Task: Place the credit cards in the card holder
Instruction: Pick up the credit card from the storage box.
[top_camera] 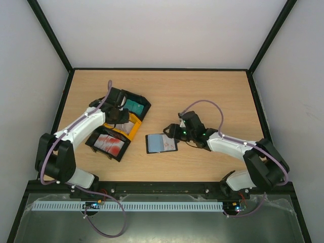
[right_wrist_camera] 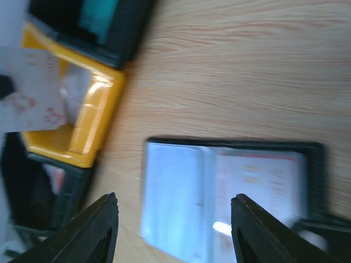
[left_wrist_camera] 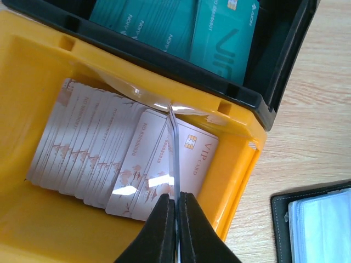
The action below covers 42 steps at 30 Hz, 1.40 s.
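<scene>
Over the yellow tray (left_wrist_camera: 55, 60), my left gripper (left_wrist_camera: 176, 198) pinches one whitish card (left_wrist_camera: 174, 148) by its edge — likely light, stiff, slippery — right gripper (right_wrist_camera: 174, 200) spread apart.

Black and yellow plastic trays (top_camera: 134, 127) are ranged left on the wooden table (top_camera: 202, 96) — the open black card holder (top_camera: 161, 143) is laid just right of them.
</scene>
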Tool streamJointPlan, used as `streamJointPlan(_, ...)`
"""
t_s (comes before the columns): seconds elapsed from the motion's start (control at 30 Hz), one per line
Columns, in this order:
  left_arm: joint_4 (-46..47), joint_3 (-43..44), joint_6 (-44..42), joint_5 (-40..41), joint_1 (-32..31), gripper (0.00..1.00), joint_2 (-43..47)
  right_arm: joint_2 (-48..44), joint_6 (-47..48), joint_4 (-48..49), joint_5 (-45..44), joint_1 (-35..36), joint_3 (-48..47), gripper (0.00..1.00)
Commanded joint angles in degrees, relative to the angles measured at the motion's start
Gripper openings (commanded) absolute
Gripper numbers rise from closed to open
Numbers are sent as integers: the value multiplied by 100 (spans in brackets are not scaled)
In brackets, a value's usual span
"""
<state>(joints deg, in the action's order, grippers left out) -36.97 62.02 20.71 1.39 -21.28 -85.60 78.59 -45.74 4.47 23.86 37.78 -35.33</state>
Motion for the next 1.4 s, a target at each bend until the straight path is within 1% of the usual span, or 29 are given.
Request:
streamJointPlan(0.0,268,-219,261,-376,213,2,292,509,-164,937,424,416,-603,57)
streamJointPlan(0.17,357,-392,210,-984,494,2,534,1430,-399,1543,752,893,-1455,59)
streamJointPlan(0.3,381,-463,66,-1599,923,3,769,1996,-689,2046,1002,1042,-1952,63)
streamJointPlan(0.4,396,-476,-44,-2412,1242,2,912,2339,-983,2446,1220,1056,-2247,67)
streamJointPlan(0.47,467,-496,-48,-2902,1362,3,1050,2553,-1101,2515,1340,1056,-2442,70)
streamJointPlan(0.63,723,-554,74,-4131,1651,3,1388,2727,-1378,2967,1544,1056,-2629,75)
streamJointPlan(0.77,866,-583,170,-4882,1890,3,1555,2694,-1762,3661,1828,1042,-2525,74)
streamJointPlan(0.87,1068,-669,323,-5371,2021,3,1641,2722,-2253,4382,2047,1023,-2367,63)
streamJointPlan(0.97,1204,-740,429,-5655,2073,3,1730,2772,-2884,5342,2114,975,-2116,52)
streamJointPlan(1.0,1235,-764,464,-5730,2087,3,1756,2789,-3097,5820,2108,955,-2026,49)
streamJointPlan(1.03,1266,-776,504,-5807,2094,3,1776,2808,-3299,6004,2099,941,-1957,46)
streamJointPlan(1.1,1347,-812,577,-5921,2109,4,1836,2843,-3614,6557,2082,906,-1882,34)
streamJointPlan(1.2,1365,-808,702,-5844,2127,5,1916,2861,-3905,6852,2025,862,-1807,13)
streamJointPlan(1.23,1368,-799,733,-5817,2128,7,1949,2853,-3964,6882,1988,841,-1796,6)
streamJointPlan(1.27,1362,-793,763,-5776,2128,12,1990,2828,-3989,6913,1967,826,-1766,3)
streamJointPlan(1.33,1355,-796,792,-5684,2149,19,2041,2768,-4022,6959,1906,791,-1708,2)
streamJointPlan(1.37,1339,-797,804,-5618,2166,27,2059,2734,-4034,6976,1899,772,-1684,2)
